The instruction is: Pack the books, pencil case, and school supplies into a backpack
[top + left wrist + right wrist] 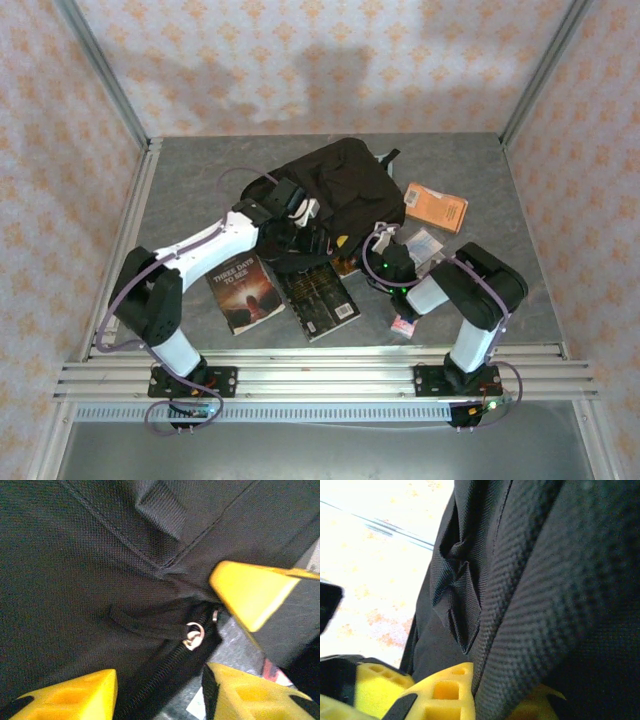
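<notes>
The left gripper (pixel 159 682) stands half-spread at the near-left edge of the backpack (pixel 340 185). The zip (pixel 165 672) runs between its yellow fingers, and the metal ring pull (pixel 192 635) sits just ahead of them. To the right, the right gripper (pixel 495 697) is clamped tight on a fold of the backpack's black fabric at its near edge.

The left arm reaches over the backpack's (pixel 340 185) near left side, left gripper (pixel 159 692) jaws apart. The right arm bends toward its near edge, right gripper (pixel 492 697) pinching fabric.
</notes>
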Robot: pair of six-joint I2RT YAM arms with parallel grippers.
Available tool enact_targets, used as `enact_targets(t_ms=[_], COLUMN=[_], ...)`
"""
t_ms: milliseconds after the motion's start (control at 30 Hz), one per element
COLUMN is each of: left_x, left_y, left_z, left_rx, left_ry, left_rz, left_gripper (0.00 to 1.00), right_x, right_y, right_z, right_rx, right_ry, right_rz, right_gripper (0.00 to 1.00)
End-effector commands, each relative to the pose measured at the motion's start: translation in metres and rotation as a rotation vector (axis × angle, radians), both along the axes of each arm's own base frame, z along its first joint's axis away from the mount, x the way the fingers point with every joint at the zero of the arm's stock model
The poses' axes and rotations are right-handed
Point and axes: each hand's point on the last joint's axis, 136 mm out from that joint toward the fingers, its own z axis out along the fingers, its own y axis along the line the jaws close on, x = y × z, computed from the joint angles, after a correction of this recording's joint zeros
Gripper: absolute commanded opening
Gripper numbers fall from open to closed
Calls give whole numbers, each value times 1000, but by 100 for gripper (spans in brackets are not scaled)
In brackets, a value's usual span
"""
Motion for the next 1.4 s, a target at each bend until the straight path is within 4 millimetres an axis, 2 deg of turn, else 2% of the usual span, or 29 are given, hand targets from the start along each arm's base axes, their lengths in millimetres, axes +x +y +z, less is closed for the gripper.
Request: enact_targets(t_ms=[0,200,367,433,533,600,833,1033,1200,1300,1333,1367], left_x=[3,2,4,6,7,8,16,17,14,9,6,3], left_y=[3,-11,-22,-23,-23,-20,12,32,25,11,5,1], left_z=[-5,-11,-13,-14,-11,-7,15,20,29,41,43,42], left_rx=[53,9,-39,-43,-45,-37,-28,-23,-87,-151,-156,-156], left_ry=[-12,23,32,31,23,4,-84,-88,-82,-98,-101,-97], left_rz=[-62,-134,-153,-149,-147,-138,-30,33,33,-6,-31,-54], left_gripper=[45,42,42,34,9,0,0,0,0,0,1,11], right_x=[-8,-10,-9,-8,-8,-7,-9,-8,-11,-12,-12,-13], right_y=[18,25,27,29,28,24,9,-3,0,1,2,3], right_z=[34,42,46,49,49,47,46,48,55,59,59,60], right_rx=[90,108,116,125,116,99,24,-12,-15,-10,-8,-6], right_ry=[-88,-91,-91,-90,-84,-82,-82,-90,-114,-129,-131,-133], right_rz=[120,169,176,180,178,161,118,84,111,120,125,131], right_gripper=[0,0,0,0,0,0,0,0,0,0,0,0])
